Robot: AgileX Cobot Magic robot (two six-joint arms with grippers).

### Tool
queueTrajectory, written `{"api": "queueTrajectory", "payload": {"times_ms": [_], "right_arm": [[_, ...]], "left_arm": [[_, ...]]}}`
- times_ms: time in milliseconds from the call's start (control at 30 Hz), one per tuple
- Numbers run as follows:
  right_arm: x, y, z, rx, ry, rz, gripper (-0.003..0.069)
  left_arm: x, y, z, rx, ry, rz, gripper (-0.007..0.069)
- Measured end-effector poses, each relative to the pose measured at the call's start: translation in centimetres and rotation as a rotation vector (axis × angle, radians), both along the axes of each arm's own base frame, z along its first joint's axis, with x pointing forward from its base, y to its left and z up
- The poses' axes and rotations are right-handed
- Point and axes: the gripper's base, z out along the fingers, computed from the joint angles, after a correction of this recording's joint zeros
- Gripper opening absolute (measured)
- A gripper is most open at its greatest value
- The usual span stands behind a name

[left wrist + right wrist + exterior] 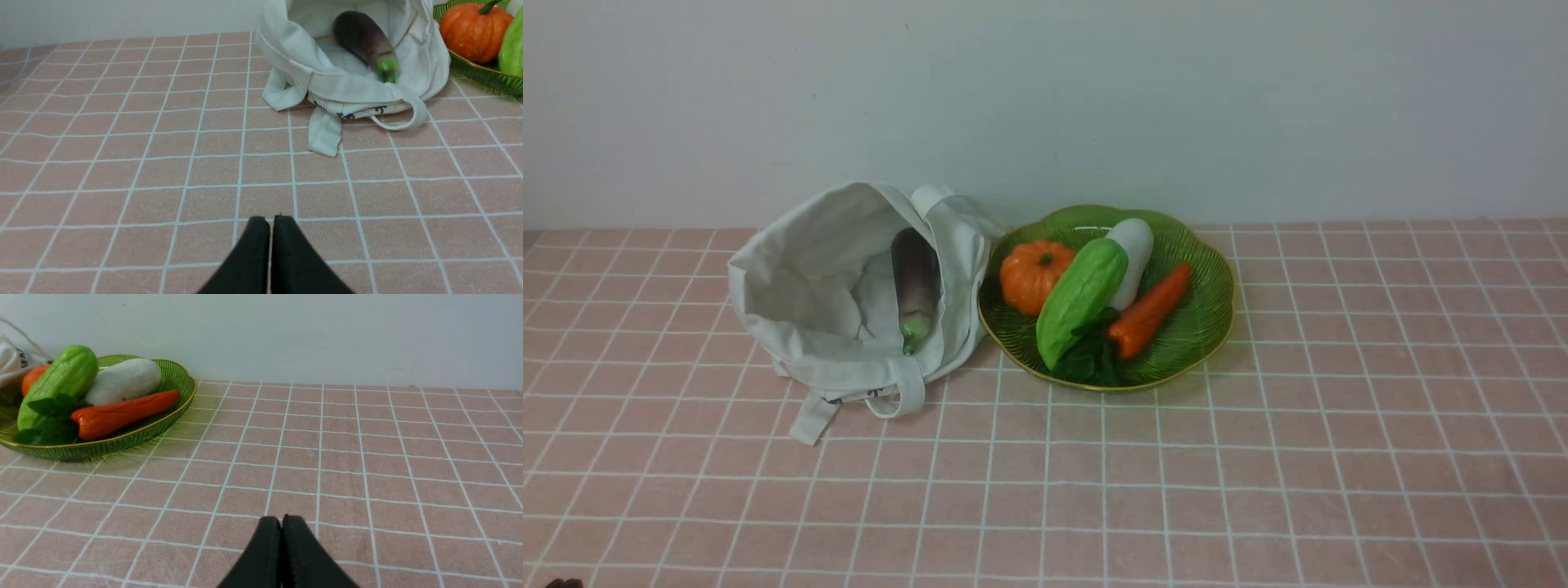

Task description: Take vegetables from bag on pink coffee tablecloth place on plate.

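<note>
So we've got the canvas tote (833, 359) and the scalloped green plate (1217, 327) both sitting toward the far edge of the pink checked tablecloth (1160, 482), close to the pale wall (1045, 98). The tote's right side is right up against the plate's left rim, so there's basically no room between those two. Lots of bare cloth on our near side though, plus a wide stretch to the right of the plate and some to the left of the tote. The tote's mouth gapes open towards us, with a cloth strap looping off its near edge.

Count: one tote, one plate, one eggplant (916, 286) in the tote. On the plate we see five things: one orange pumpkin (1036, 276), one bright green gourd (1082, 298), one white oblong vegetable (1131, 257), one red-orange carrot-shaped vegetable (1150, 310) and one dark leafy bunch (1090, 355).

The eggplant lies in the tote's mouth, green stem end towards us, well apart from both sets of jaws. Our left gripper (271, 222) is closed on nothing, over bare cloth, and our right gripper (283, 520) is closed and empty too.
</note>
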Motion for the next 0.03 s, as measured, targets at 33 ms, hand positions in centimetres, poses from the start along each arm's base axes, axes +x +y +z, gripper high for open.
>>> {"api": "queueTrajectory", "payload": {"times_ms": [33], "right_arm": [[0.00, 0.00, 0.00, 0.000, 0.000, 0.000, -0.0016]], "left_arm": [[0.00, 0.00, 0.00, 0.000, 0.000, 0.000, -0.0005]]}}
